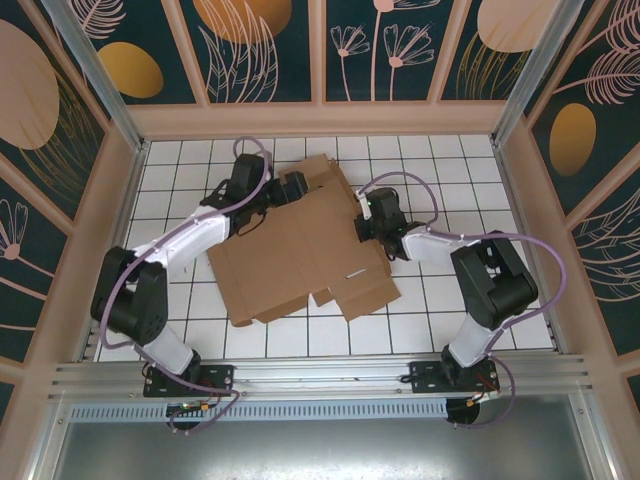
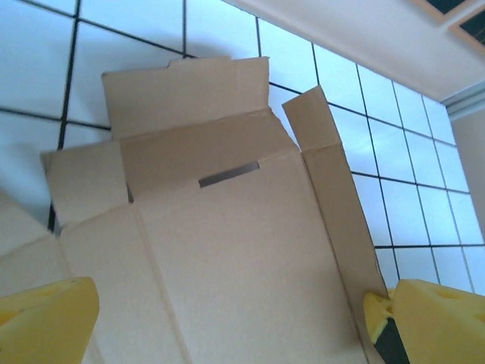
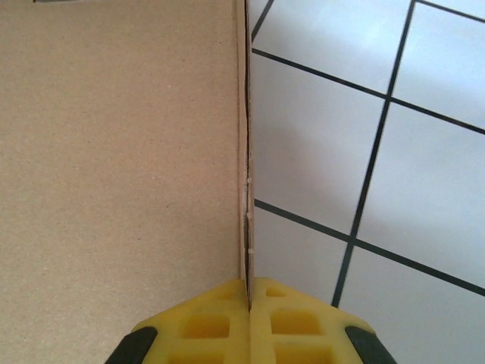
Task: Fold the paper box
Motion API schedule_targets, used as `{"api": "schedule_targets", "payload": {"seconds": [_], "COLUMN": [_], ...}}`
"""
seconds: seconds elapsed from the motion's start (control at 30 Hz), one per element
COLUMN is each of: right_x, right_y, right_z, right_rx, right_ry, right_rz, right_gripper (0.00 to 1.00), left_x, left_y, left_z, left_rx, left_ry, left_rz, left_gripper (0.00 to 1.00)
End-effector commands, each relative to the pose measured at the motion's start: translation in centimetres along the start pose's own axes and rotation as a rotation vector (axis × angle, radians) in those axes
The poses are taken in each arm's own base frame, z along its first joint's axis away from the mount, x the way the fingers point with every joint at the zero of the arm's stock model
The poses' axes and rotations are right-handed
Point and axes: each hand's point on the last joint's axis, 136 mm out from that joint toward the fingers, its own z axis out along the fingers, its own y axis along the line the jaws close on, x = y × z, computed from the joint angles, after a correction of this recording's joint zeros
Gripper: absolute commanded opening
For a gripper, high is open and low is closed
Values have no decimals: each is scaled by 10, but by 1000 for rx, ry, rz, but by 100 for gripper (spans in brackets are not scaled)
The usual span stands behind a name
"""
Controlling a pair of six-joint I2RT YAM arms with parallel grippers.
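At the middle of the tiled surface point(image 1: 440, 190), the paper box point(image 1: 300, 250) lies as a flat, plain brown blank, its long axis running roughly 8 to 2 o'clock. From the left wrist, creased flaps and a slot lie toward 12 o'clock, with the left jaws released wide. From the right wrist, the right jaws are clenched on the box's thin edge.
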Motion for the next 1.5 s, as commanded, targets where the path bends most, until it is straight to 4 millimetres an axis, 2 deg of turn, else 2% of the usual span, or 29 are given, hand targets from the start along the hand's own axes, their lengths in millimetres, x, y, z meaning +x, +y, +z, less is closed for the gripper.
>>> {"api": "schedule_targets", "payload": {"seconds": [0.0,0.03,0.23,0.4,0.73,0.93,1.1,1.17,1.47], "right_x": [-16,-17,-20,-21,-20,-20,-19,-20,-17], "right_y": [-16,-9,0,11,31,37,35,34,35], "right_z": [-12,-13,-15,-16,-12,-10,-9,-8,-2], "right_rx": [126,124,144,135,165,177,192,198,200], "right_ry": [-64,-68,-79,-87,-73,-63,-56,-56,-44], "right_rz": [-60,-77,-109,-144,-263,-299,-302,-301,-301], "right_gripper": [0,0,0,0,0,0,0,0,0], "left_x": [-4,-10,-39,-47,-35,-20,-7,-3,14], "left_y": [-10,-16,-39,-55,-66,-56,-44,-37,-32], "left_z": [19,25,61,88,127,150,149,148,135], "left_rx": [10,17,45,101,196,203,162,124,103], "left_ry": [71,78,91,119,224,285,352,372,457], "left_rz": [123,153,336,450,577,584,538,491,333], "left_gripper": [99,99,98,96,90,91,85,77,60]}}
